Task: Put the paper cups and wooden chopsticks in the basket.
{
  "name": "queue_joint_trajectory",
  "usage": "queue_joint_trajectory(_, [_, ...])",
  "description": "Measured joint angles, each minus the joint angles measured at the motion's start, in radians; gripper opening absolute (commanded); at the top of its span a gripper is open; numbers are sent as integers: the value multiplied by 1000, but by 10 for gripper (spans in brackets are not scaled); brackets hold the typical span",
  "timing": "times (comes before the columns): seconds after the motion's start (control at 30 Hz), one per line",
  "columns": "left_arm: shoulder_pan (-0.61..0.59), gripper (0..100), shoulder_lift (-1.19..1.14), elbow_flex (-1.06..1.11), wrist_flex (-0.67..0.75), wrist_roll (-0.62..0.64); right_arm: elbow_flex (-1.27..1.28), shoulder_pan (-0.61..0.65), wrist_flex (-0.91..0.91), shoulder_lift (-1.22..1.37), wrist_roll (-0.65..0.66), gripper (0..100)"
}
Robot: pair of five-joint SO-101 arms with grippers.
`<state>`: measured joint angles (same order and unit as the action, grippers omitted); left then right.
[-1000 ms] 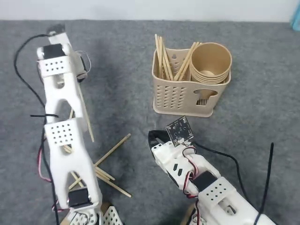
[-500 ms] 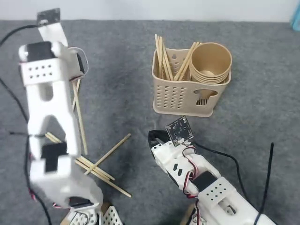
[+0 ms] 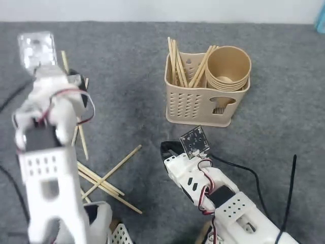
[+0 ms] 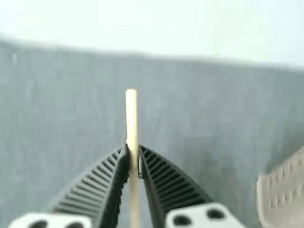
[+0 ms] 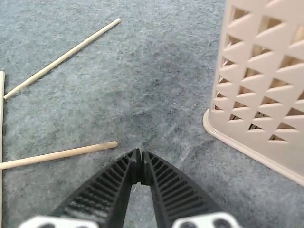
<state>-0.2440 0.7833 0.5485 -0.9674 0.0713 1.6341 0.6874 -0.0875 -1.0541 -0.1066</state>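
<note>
My left gripper (image 4: 133, 154) is shut on a wooden chopstick (image 4: 131, 111) and holds it raised off the carpet; in the high view this arm stands tall at the left, the held chopstick (image 3: 65, 58) sticking out past the gripper (image 3: 75, 82). The beige basket (image 3: 198, 104) sits at the back centre with a stack of paper cups (image 3: 228, 63) and several chopsticks (image 3: 175, 58) inside. My right gripper (image 5: 140, 166) is shut on nothing, low over the carpet in front of the basket (image 5: 266, 71). Several loose chopsticks (image 3: 109, 175) lie crossed on the carpet near the left arm's base.
Two loose chopsticks (image 5: 61, 54) (image 5: 57, 154) lie on the grey carpet close ahead of the right gripper. The basket's edge (image 4: 285, 190) shows off to one side of the left gripper. A black cable (image 3: 254, 183) runs beside the right arm.
The left arm has risen with the chopstick in its gripper, lifting it off the carpet. The right arm has not moved.
</note>
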Motion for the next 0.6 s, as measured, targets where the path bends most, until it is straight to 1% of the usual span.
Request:
queue_joint_trajectory(0.13, [55,12,198,117,130,2,0,0,0,0,0,9])
queue_joint_trajectory(0.23, [135,12,310,184,250,-3,0,-9,0,0,0,9])
queue_joint_trajectory(0.33, [216,12,388,281,442,-3,0,-23,0,0,0,9])
queue_joint_trajectory(0.43, [290,12,428,402,706,-3,0,-25,0,0,0,10])
queue_joint_trajectory(0.5, [327,12,430,428,855,-3,0,-28,0,0,0,10])
queue_joint_trajectory(0.53, [345,12,430,428,898,-3,0,-28,0,0,0,10])
queue_joint_trajectory(0.6, [390,12,433,416,925,-3,0,-28,0,0,0,10])
